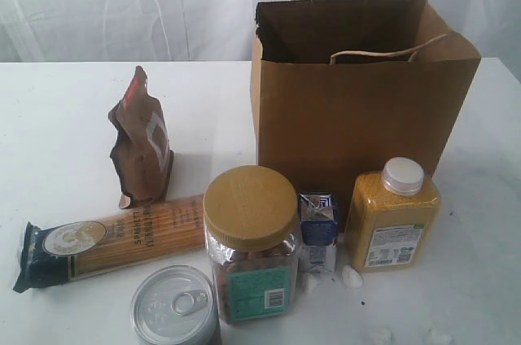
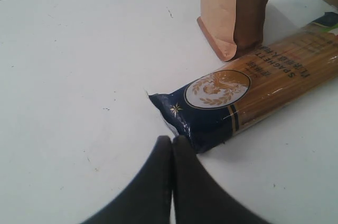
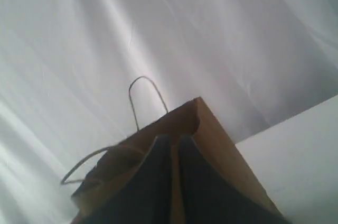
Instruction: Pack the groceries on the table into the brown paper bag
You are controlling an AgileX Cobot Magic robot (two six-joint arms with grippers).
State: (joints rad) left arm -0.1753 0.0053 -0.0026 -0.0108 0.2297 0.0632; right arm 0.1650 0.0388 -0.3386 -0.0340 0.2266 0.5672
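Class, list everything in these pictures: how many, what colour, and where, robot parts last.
table: one, white, under everything.
curtain: one, white, behind the table.
paper bag: one, brown, open, back right.
pouch: one, brown, upright, left of the bag.
spaghetti packet: one, tan with dark ends, lying before the pouch.
jar: one, clear with tan lid, front centre.
can: one, silver, front, left of the jar.
carton: one, blue, between jar and bottle.
bottle: one, yellow, white cap, before the bag.
crumbs: a few, white, by the carton.
left gripper: one, black, shut, near the packet's dark end.
right gripper: one, black, facing the bag's rim.
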